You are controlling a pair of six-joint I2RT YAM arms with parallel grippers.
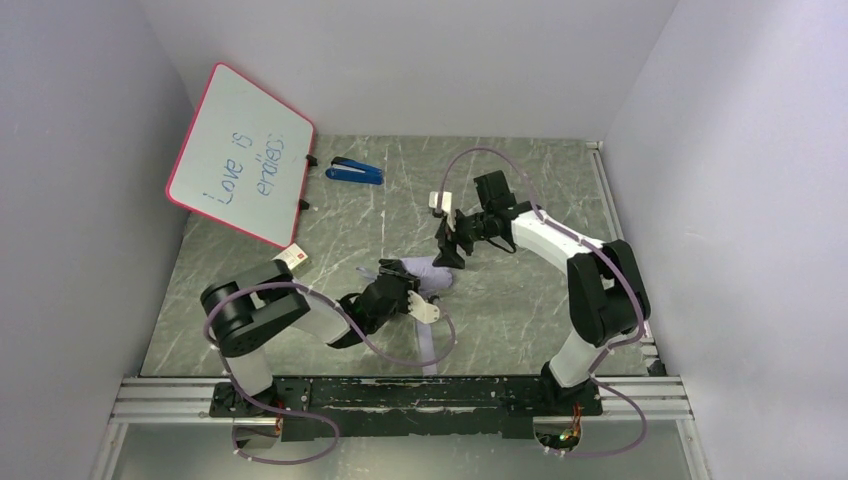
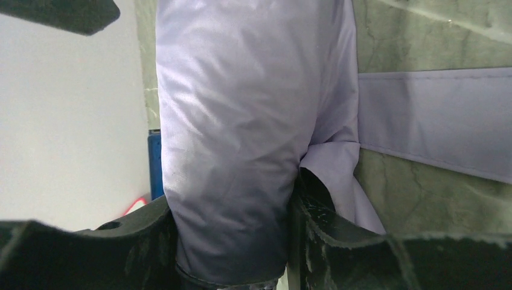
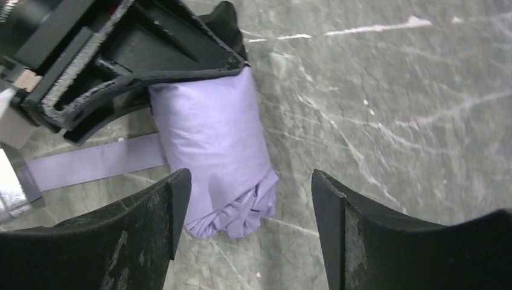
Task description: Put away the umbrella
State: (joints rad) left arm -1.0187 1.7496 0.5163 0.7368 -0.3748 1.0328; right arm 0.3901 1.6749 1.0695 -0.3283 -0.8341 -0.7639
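The umbrella (image 1: 425, 273) lies folded into a pale lilac bundle on the table's middle, its strap (image 1: 428, 345) trailing toward the front edge. My left gripper (image 1: 400, 290) is shut on the bundle; in the left wrist view the lilac fabric (image 2: 235, 133) fills the gap between both fingers, with the strap (image 2: 435, 121) running off to the right. My right gripper (image 1: 447, 250) is open and hovers just beyond the umbrella's far end. In the right wrist view the bundle's gathered end (image 3: 232, 181) sits by the left finger (image 3: 151, 229), with nothing held.
A blue stapler (image 1: 354, 171) lies at the back, next to a pink-framed whiteboard (image 1: 240, 152) leaning on the left wall. A small white box (image 1: 292, 256) lies near the whiteboard's lower corner. Walls close in left, back and right.
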